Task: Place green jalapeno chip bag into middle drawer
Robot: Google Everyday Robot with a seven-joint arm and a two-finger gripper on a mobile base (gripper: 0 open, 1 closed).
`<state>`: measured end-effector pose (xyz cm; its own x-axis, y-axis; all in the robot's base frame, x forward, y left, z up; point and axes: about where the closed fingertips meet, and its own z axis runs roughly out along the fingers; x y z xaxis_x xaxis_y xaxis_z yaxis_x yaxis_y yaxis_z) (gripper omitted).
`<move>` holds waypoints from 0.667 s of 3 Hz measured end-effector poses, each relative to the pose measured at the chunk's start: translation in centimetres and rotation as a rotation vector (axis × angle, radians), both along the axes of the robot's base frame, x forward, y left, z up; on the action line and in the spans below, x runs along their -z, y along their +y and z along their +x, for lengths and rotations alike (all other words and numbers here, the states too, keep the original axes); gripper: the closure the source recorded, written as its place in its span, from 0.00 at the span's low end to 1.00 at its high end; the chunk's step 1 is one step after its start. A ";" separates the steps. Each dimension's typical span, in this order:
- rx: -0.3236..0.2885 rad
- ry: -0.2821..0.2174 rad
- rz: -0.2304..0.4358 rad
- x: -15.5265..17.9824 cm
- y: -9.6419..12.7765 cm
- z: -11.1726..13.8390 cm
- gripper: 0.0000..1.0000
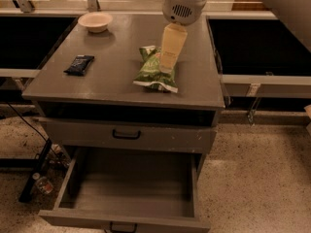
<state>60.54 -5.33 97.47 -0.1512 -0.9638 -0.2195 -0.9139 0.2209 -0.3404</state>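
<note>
Cabinet top (121,47): chip bag (151,77) beneath pincer (166,68), dark packet (79,64), pale bowl (95,21).

single view, high and in front of the cabinet (121,89), pitched steeply down onto its top and drawer fronts. close in: cabinet fills most of the frame, speckled floor (262,178) at 3 and 9 o'clock. open middle drawer (131,198) cut off at 6 o'clock. gripper (168,66) hangs from 12 o'clock over the green jalapeno chip bag (154,77), near centre.
</note>
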 end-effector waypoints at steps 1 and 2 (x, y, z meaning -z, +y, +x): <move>-0.031 0.010 0.016 0.4 0.8 0.9 0.00; -0.079 0.028 0.030 1.2 2.3 2.1 0.00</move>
